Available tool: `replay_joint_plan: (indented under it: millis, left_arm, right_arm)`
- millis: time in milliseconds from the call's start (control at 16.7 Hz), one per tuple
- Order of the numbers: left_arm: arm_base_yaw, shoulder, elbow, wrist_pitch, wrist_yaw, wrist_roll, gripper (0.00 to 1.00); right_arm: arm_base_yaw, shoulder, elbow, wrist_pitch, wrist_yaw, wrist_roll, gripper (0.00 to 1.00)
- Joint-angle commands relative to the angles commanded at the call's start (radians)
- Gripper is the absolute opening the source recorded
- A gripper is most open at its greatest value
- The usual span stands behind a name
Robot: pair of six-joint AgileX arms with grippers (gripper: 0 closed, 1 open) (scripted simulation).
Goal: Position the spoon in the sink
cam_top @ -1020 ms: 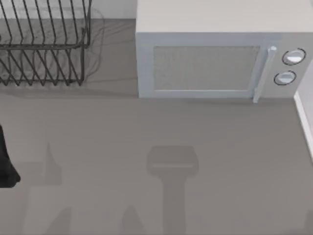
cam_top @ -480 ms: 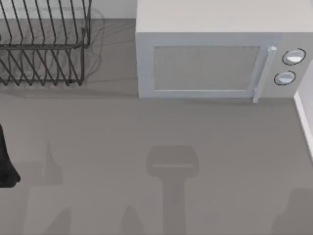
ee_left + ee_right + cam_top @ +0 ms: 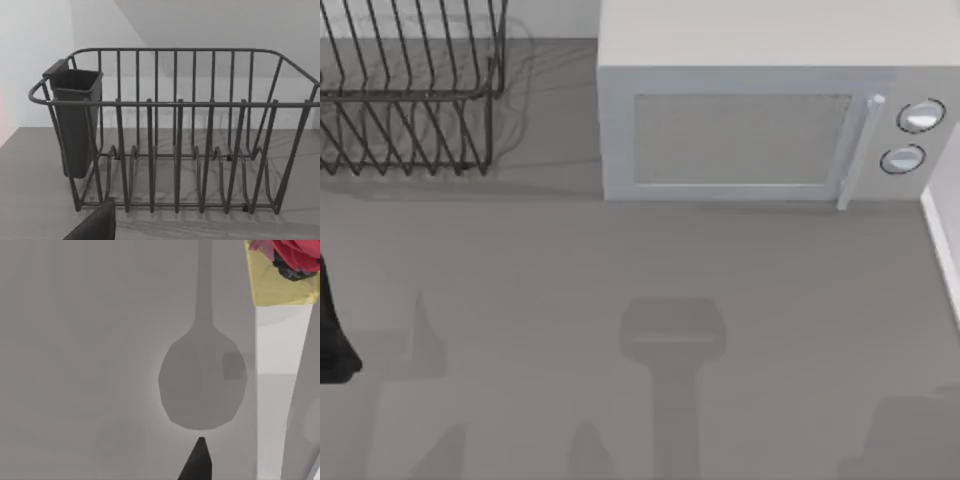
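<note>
the spoon (image 3: 202, 385) lies flat on the grey tabletop (image 3: 75, 365), seen from the right wrist view directly ahead of the right gripper (image 3: 197, 462). its bowl is the end nearest the gripper, just beyond the dark tip. its handle runs straight away from the gripper, so the long axis is in line with the approach rather than across it. whether the right gripper is open or closed i cannot tell.

beside the spoon runs a pale strip (image 3: 280, 405), which may be the sink's rim, though i cannot be sure. a yellow and red object (image 3: 280, 275) sits near the far end of the handle.

the right arm is clearly the nearer 1. the left arm (image 3: 332, 330) sits parked at the tabletop's left edge. the left gripper (image 3: 95, 225) faces the dish rack (image 3: 175, 102), its state also not readable.

to grip the handle, i judge the gripper must pass over the bowl and turn to span the handle crosswise.
</note>
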Motion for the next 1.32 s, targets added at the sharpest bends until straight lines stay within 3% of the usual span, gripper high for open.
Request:
replay_joint_plan:
  millis: [240, 480, 1320]
  left_arm:
    - [0.000, 0.000, 0.000, 0.000, 0.000, 0.000, 1.00]
    - [0.000, 0.000, 0.000, 0.000, 0.000, 0.000, 1.00]
    - [0.000, 0.000, 0.000, 0.000, 0.000, 0.000, 1.00]
  right_arm:
    - [0.007, 0.058, 0.064, -0.027, 0.001, 0.005, 0.00]
    - [0.039, 0.249, 0.297, -0.114, 0.004, 0.028, 0.00]
    - [0.259, 1.206, 1.730, -0.529, 0.015, 0.256, 0.00]
